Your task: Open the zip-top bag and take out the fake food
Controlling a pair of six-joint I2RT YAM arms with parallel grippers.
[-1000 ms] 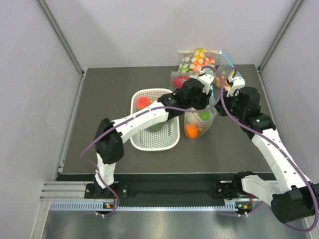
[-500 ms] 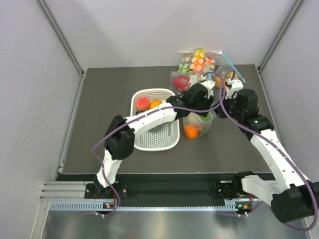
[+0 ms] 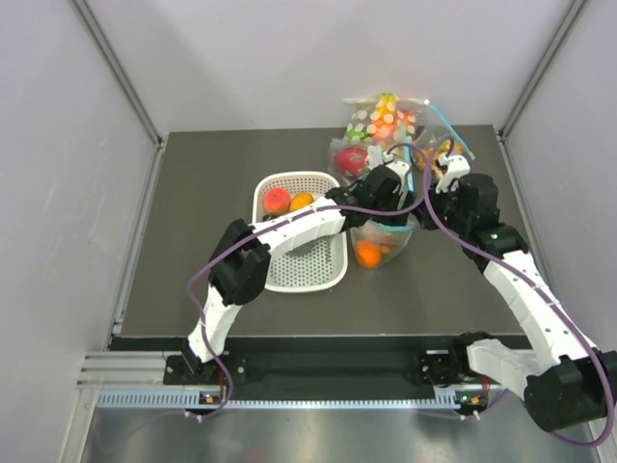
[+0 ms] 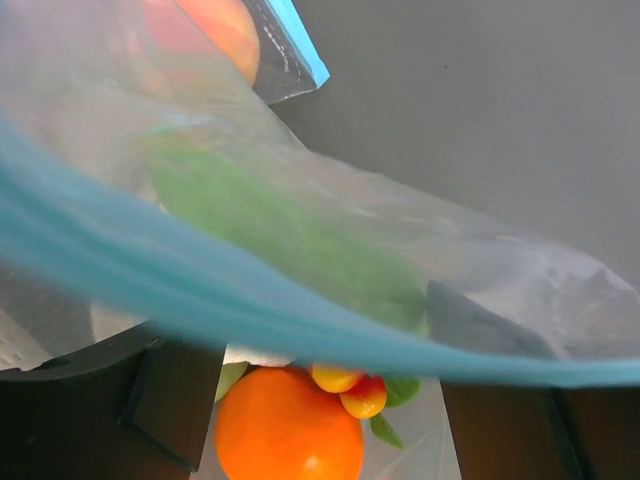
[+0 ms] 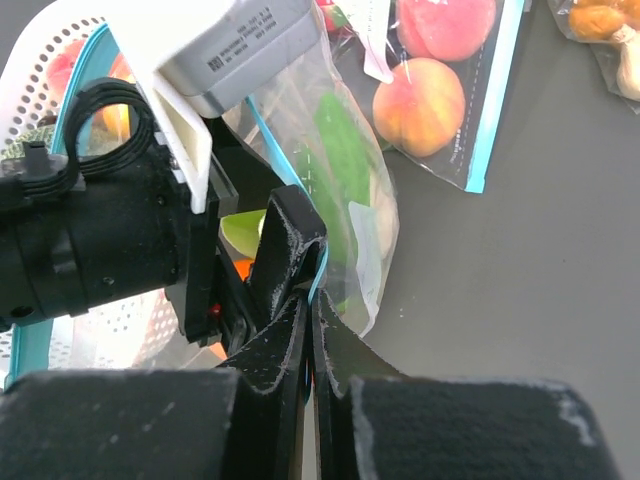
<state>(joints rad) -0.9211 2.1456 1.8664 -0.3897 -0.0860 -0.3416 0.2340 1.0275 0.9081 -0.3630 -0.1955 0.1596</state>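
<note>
The zip-top bag (image 3: 386, 241) stands right of the basket, with its light-blue zip strip (image 4: 200, 290) stretched across the left wrist view. Inside it lie a round orange fruit (image 4: 288, 430), small yellow-red cherries (image 4: 352, 388) and a long green vegetable (image 4: 290, 225); a pale white piece shows beside the vegetable. My right gripper (image 5: 312, 300) is shut on the zip strip at the bag's mouth. My left gripper (image 4: 335, 385) is at the mouth too, its fingers (image 4: 165, 400) spread apart with the fruit between them. One left finger (image 5: 285, 245) stands right against the right fingers.
A white basket (image 3: 333, 275) holds a red and an orange fruit, left of the bag. Behind it lie a clear bag with a pink dragon fruit (image 3: 351, 158), a bag of peaches (image 5: 432, 95), a bag of colourful pieces (image 3: 386, 116) and a small bag of orange pieces (image 5: 600, 25).
My left arm has shifted, lowering its gripper at the bag's mouth and uncovering more of the orange fruit in the basket. The right gripper has shifted slightly, still on the strip.
</note>
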